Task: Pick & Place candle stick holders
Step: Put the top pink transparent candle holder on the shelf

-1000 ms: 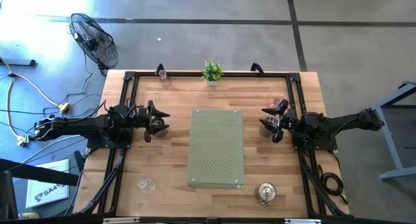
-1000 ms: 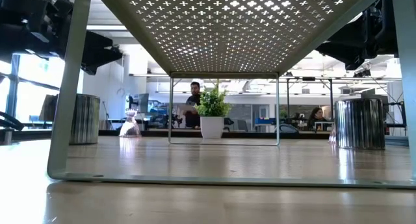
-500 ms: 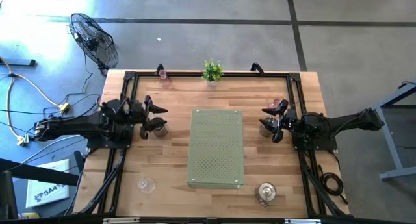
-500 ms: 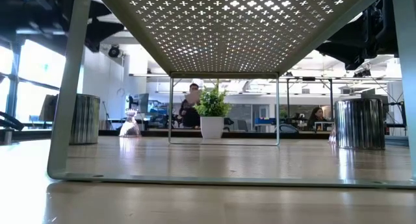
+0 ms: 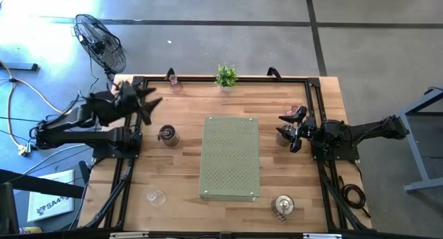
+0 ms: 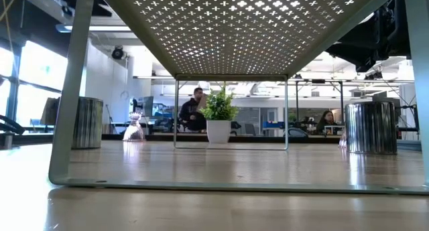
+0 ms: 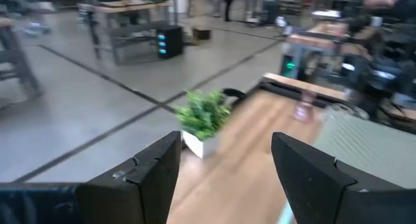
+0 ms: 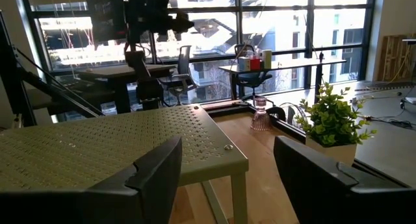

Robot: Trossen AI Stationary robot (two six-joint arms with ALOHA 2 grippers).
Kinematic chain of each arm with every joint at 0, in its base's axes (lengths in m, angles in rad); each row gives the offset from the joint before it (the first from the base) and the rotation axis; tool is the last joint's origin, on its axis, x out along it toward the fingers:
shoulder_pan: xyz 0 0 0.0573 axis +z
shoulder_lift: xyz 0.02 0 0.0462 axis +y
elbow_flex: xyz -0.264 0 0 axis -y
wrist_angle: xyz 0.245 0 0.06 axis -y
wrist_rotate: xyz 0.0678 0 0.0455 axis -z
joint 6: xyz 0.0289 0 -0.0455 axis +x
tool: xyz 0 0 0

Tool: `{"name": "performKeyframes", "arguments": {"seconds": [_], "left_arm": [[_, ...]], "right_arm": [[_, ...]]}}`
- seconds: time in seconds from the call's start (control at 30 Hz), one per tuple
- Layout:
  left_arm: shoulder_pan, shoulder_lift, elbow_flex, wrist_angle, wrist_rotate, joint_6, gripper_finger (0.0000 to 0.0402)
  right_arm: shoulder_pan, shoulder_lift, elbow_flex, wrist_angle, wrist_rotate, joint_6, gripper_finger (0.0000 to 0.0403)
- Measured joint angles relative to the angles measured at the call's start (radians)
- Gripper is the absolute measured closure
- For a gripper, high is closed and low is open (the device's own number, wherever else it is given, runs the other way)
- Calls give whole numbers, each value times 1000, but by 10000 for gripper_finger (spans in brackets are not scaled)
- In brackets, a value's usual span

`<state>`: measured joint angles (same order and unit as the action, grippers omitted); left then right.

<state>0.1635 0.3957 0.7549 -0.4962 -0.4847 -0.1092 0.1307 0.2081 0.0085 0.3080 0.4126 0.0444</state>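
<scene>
- Silvery metal is what the holder (image 5: pixel 167 134) on the left side of the table (image 5: pixel 180 170) is made of; it stands upright on the wood, just left of the green rack (image 5: pixel 230 158).
- We see the left gripper (image 5: pixel 147 100) raised above the far left corner of the table, apart from this holder, with its fingers (image 7: pixel 146 175) spread and nothing between them.
- The right gripper (image 5: pixel 293 127) is held well above the table at the right side of the rack; its fingers (image 8: pixel 149 178) are apart and empty in the wrist view.
- A second metal holder (image 5: pixel 282 134) stands just beside the right gripper, and in the low view it is the ribbed cup (image 6: pixel 370 128) on the right.
- A pinkish glass holder (image 5: pixel 173 80) stands at the far edge, left of the plant (image 5: pixel 225 76).
- A clear glass holder (image 5: pixel 156 196) is near the front left corner.
- One more metal holder (image 5: pixel 283 205) is near the front right, beside the rack's corner.
- In the low view, people (image 6: pixel 191 110) sit in the room behind the table.
</scene>
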Motion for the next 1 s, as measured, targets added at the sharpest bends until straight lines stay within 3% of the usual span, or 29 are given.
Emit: {"name": "performKeyframes", "arguments": {"seconds": [0.47, 0.7, 0.9, 1.0], "left_arm": [[0, 284, 345, -51, -193, 224, 165], [1, 459, 543, -128, -361, 247, 165], [8, 610, 754, -244, -380, 266, 165], [66, 680, 864, -328, -329, 267, 165]], "right_arm": [[0, 0, 0, 0, 1, 3, 165], [0, 0, 0, -14, 0, 3, 165], [0, 0, 0, -37, 0, 21, 165], [0, 0, 0, -43, 0, 27, 165]]}}
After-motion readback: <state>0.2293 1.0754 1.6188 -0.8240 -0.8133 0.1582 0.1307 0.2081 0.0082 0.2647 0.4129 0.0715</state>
